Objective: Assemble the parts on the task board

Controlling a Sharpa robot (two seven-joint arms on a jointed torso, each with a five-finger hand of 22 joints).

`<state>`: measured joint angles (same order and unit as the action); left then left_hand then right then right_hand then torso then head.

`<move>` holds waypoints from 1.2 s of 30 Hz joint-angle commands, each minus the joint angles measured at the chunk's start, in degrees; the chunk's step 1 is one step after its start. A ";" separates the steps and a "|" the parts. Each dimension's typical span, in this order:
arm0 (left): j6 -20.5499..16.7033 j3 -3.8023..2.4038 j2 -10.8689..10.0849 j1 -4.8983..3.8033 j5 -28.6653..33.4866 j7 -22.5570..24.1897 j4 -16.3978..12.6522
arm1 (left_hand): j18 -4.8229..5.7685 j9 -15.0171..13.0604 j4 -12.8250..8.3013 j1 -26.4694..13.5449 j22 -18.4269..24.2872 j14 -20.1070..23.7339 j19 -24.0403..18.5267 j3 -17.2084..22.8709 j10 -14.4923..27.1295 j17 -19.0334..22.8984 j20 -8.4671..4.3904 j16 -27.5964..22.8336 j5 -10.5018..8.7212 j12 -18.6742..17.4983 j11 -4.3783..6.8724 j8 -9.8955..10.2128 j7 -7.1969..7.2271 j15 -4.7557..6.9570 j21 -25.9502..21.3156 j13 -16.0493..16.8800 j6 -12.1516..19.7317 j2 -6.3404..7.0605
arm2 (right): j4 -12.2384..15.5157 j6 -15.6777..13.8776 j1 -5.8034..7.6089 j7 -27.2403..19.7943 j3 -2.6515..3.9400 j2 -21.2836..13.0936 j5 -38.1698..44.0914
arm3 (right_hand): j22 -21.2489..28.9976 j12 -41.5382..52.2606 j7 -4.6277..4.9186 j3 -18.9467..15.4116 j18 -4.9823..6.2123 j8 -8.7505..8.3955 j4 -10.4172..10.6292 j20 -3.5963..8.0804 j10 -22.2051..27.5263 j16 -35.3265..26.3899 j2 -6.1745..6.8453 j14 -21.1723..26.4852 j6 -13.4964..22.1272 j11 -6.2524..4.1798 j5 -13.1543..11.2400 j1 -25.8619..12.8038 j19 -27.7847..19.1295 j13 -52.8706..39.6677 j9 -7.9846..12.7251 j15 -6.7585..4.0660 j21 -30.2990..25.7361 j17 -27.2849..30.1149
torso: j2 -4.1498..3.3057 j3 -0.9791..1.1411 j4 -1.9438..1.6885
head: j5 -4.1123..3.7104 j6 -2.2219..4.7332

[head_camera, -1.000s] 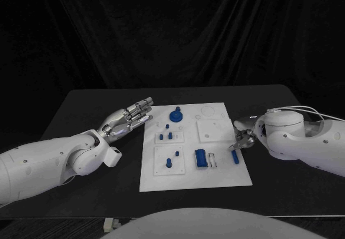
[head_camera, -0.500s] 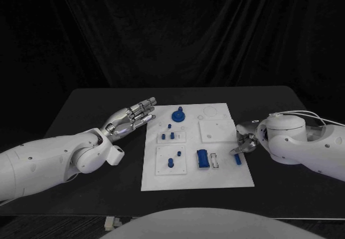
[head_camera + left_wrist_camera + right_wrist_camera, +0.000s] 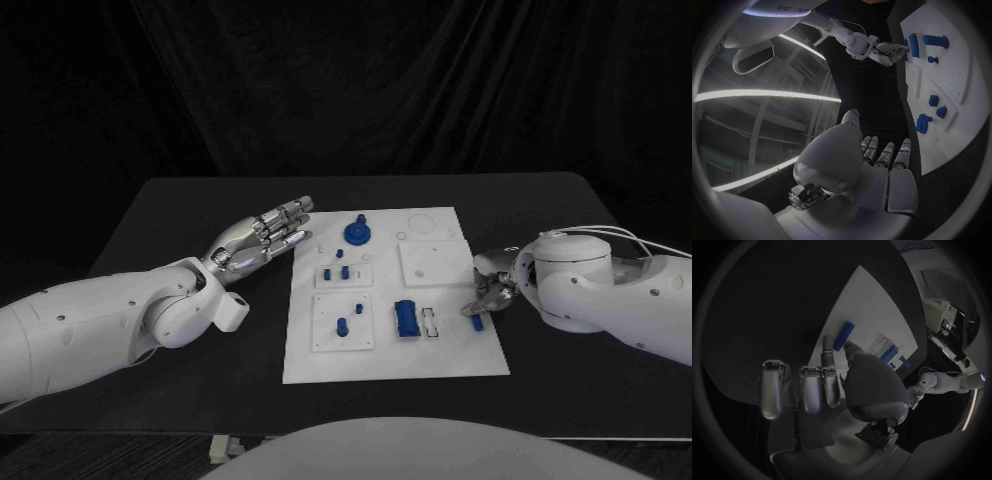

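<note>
white board: task board (image 3: 433, 360) lies mid table, blue parts spread over it
blue bar: small bar part (image 3: 476, 322) at board's right edge, just beside right hand
right hand: right hand (image 3: 490, 285) at right edge of board, fingertips down by the bar; head view cannot tell if it touches or grips it
right wrist view: bar (image 3: 846, 335) lies flat on board beyond fingertips (image 3: 827, 356), apart from them, most fingers curled, nothing held
left hand: left hand (image 3: 260, 237) released, fingers straight and apart, palm sideways, just left of board's far left corner, holding nothing
left wrist view: shows right hand (image 3: 886, 51) beside bar (image 3: 914, 44), contact unclear
other parts: knob part (image 3: 353, 233) far side; block (image 3: 405, 319) near middle
</note>
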<state>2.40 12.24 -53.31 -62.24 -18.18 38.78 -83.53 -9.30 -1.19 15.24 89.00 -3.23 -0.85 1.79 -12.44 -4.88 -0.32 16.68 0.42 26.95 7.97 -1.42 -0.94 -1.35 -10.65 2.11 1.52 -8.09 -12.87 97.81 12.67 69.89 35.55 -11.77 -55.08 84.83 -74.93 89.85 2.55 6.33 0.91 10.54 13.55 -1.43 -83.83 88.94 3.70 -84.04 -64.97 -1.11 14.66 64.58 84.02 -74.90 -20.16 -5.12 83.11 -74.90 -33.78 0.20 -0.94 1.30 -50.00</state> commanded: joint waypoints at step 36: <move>0.64 -0.06 0.39 0.06 0.17 2.69 0.18 | 0.96 -0.20 -0.07 0.99 -0.08 -0.01 0.13 0.79 -0.28 -0.06 0.21 0.38 0.80 -0.15 -0.92 -0.51 -2.02 -0.39 0.24 0.11 -0.99 -0.10 | 0.71 -7.27 -0.16 0.89 -0.06 -2.15 -20.58 | -10.69 0.15 -0.05 6.46 2.12 3.47 -9.89 0.49 -6.17 -1.14 0.40 -4.50 4.25 -0.86 19.81 6.65 1.81 -15.10 -5.83 -0.31 -6.78 -7.71 | -0.03 0.00 0.02 | -0.06 0.00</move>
<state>2.59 12.24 -52.94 -62.24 -18.18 38.78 -83.22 -9.30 -1.29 15.09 89.42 -3.27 -0.84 1.79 -11.98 -5.01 -0.32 16.68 0.42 27.41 7.97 -1.97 -1.16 -2.97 -10.64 2.11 1.56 -8.92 -12.84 98.28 6.56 69.66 35.59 -11.74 -57.17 70.94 -74.91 89.85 2.74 9.81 2.35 13.66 6.62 -1.43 -83.93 88.02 4.29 -83.97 -60.86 -1.87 34.40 71.42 84.02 -74.91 -25.82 -5.26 76.68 -74.90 -33.78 0.21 -0.92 1.22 -50.00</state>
